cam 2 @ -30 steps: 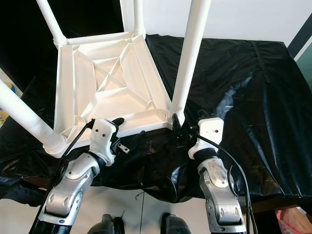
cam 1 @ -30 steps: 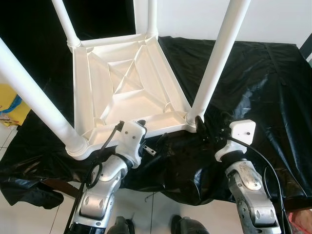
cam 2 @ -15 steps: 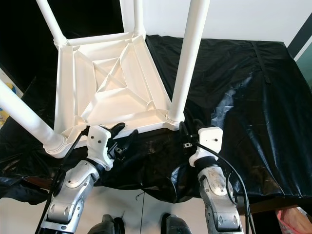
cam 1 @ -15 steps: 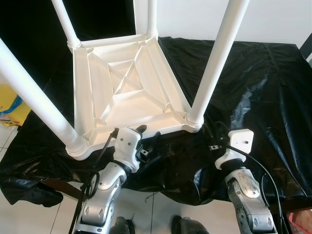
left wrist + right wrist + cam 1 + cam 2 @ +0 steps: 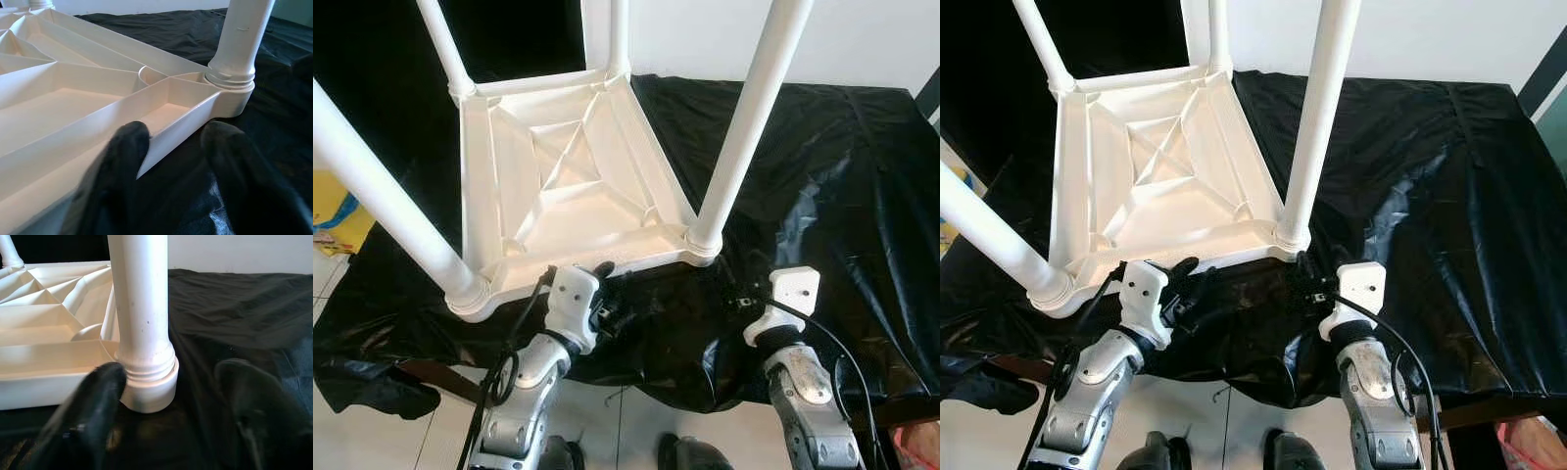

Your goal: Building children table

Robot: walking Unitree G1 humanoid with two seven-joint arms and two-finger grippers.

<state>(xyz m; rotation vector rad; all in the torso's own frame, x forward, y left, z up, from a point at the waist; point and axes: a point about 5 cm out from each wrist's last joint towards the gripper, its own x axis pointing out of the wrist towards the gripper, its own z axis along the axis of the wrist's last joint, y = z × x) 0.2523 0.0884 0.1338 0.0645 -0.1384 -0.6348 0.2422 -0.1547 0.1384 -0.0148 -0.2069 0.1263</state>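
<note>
The robot's left tool [image 5: 171, 161] and right tool [image 5: 171, 396] are hanging spread and empty beside the upturned white children's table [image 5: 573, 186], apparently needing even, level grips on its near rim.

We see the upturned white table [image 5: 563, 186] blocking our way ahead, its legs [image 5: 744, 117] standing up; open black sheet [image 5: 832, 166] lies to the right, and both grippers sit just beside the near rim [image 5: 161, 142] with fingers apart
</note>
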